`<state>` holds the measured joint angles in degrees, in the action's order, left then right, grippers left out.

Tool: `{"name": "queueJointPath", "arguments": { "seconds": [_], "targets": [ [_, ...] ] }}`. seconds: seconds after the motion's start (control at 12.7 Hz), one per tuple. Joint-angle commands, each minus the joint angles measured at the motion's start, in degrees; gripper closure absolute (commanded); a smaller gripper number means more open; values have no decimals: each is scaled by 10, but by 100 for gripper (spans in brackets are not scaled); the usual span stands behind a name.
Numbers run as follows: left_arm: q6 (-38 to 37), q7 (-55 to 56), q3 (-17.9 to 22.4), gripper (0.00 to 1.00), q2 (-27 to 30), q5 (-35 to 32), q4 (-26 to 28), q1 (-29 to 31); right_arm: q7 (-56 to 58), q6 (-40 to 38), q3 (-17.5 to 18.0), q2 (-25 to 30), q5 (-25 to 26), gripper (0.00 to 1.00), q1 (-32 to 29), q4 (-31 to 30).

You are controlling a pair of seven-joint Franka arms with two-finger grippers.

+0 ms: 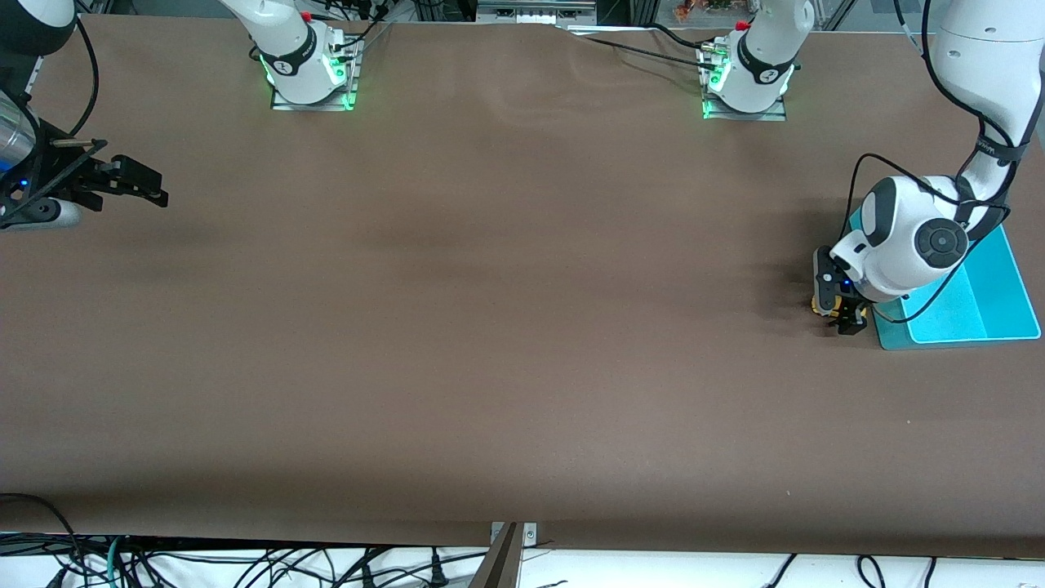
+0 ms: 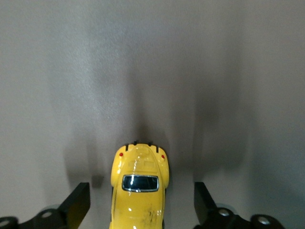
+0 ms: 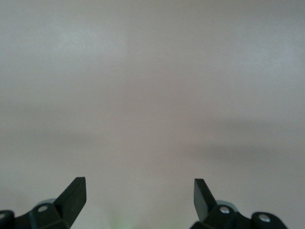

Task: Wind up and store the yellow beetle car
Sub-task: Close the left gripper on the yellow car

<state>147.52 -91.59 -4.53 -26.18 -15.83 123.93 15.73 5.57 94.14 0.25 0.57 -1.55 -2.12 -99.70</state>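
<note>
Items: one yellow beetle car [image 2: 139, 190], one teal tray [image 1: 992, 298], two arms.

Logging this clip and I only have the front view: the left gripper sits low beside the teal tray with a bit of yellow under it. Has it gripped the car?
Observer: Not yet. In the left wrist view the left gripper is open, its fingers apart from the yellow beetle car on both sides.
Operator: Is the car on the table?
Observer: Yes, on its wheels on the brown table, beside the teal tray.
Operator: And the right gripper?
Observer: The right gripper is open, holds nothing, waiting above bare table.
</note>
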Motion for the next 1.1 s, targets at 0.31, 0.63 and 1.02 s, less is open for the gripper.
{"name": "queueJointPath", "arguments": {
  "seconds": [0.31,0.63,1.02],
  "targets": [
    [-10,-3,-33,83,5,-13,-2,27,4,-10,-4,-12,-3,0,-8,14],
    [-208,0,-91,83,42,33,-88,30,5,-14,-4,-12,-2,0,-8,9],
    [-421,5,-110,82,43,30,-224,51,1,-6,-8,-14,-3,0,-4,14]
  ]
}}
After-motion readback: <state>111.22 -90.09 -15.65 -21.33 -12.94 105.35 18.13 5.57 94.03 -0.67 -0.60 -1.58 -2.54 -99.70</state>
